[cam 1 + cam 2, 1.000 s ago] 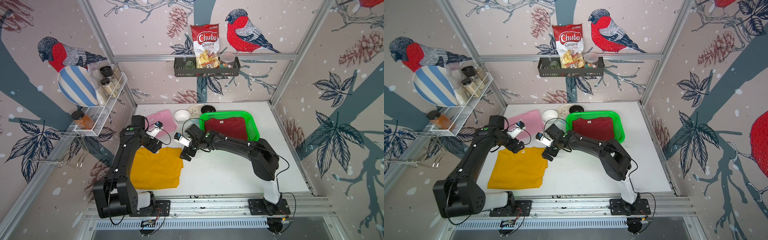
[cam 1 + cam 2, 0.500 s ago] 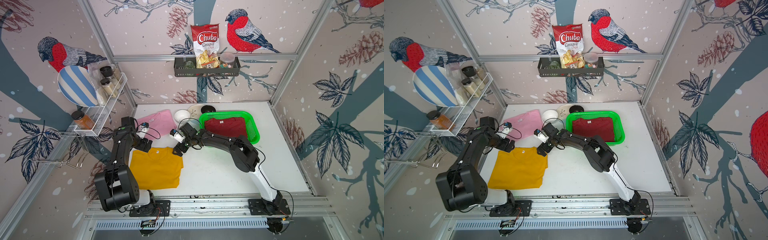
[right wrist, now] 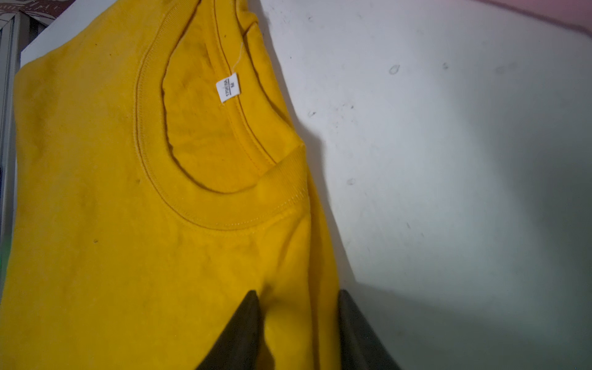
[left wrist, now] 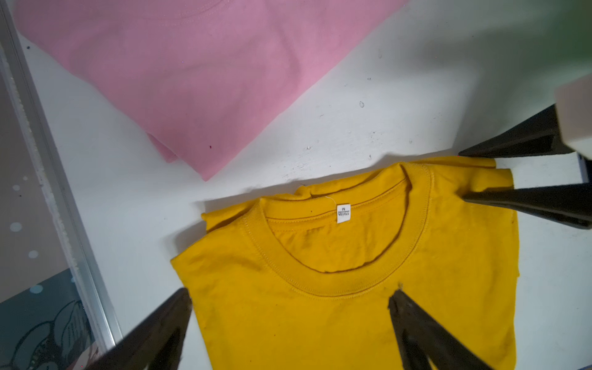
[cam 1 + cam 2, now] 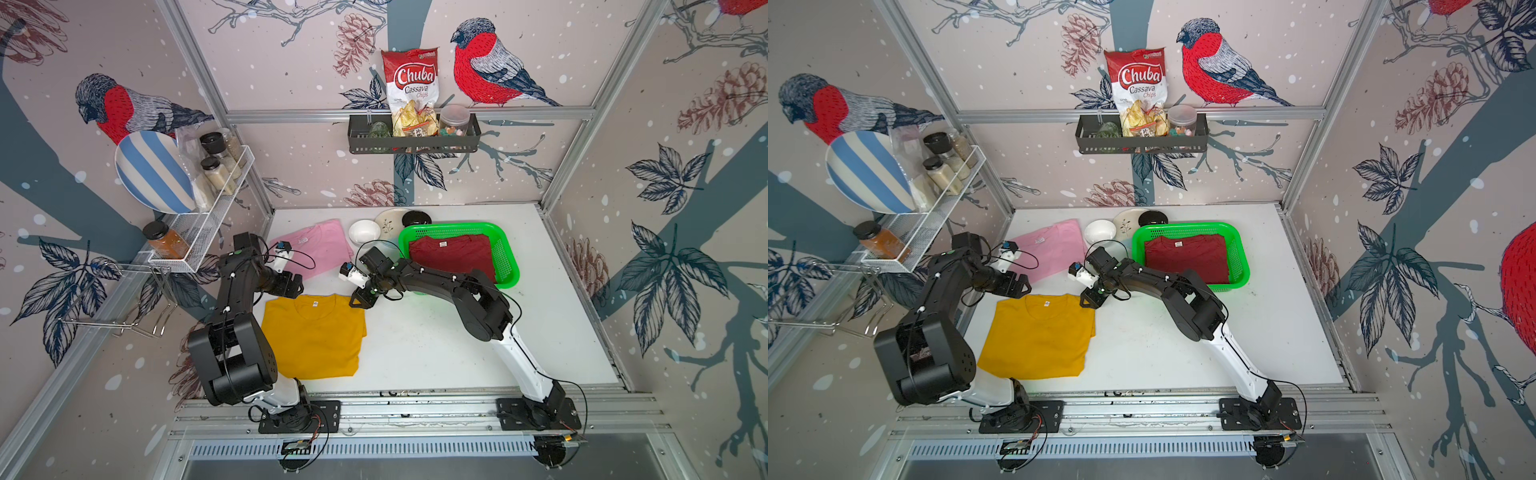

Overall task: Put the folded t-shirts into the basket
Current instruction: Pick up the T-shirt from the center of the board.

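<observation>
Both collar corners of the mustard tee (image 5: 316, 332) should rise together: left gripper (image 4: 290, 296) hangs jaws wide; right gripper (image 3: 298, 294) straddles one, jaws half-closed, hold unclear

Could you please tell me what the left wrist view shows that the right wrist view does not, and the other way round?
Only the left wrist view: the left gripper, jaws wide open astride a corner of the yellow t-shirt, and most of the pink t-shirt.
Only the right wrist view: that shirt's shoulder edge, seen close between the jaws of the right gripper; whether they already pinch it is unclear.
Both: the yellow t-shirt with its white neck label, the right gripper at its corner, the white table, and some pink fabric.
</observation>
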`<state>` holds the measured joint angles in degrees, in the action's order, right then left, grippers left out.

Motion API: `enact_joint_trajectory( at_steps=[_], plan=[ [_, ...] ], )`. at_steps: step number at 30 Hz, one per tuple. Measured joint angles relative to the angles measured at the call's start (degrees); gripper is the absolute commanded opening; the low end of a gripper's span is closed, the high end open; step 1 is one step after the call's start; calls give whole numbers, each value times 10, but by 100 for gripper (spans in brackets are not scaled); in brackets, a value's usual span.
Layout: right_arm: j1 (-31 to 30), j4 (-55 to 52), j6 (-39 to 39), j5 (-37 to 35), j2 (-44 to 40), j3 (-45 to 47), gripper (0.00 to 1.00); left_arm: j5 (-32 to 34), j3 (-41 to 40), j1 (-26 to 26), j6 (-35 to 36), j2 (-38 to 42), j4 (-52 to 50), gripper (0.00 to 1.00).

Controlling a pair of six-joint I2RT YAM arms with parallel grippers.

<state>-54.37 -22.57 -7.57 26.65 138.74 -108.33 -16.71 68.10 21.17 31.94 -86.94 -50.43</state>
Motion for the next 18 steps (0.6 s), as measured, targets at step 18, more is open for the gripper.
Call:
enact_joint_trajectory(
  at_steps=[18],
  plan=[
    [-33, -23, -106, -29, -173, 186, 0, -198, 49, -4, 373, -28, -124, 95]
  ],
)
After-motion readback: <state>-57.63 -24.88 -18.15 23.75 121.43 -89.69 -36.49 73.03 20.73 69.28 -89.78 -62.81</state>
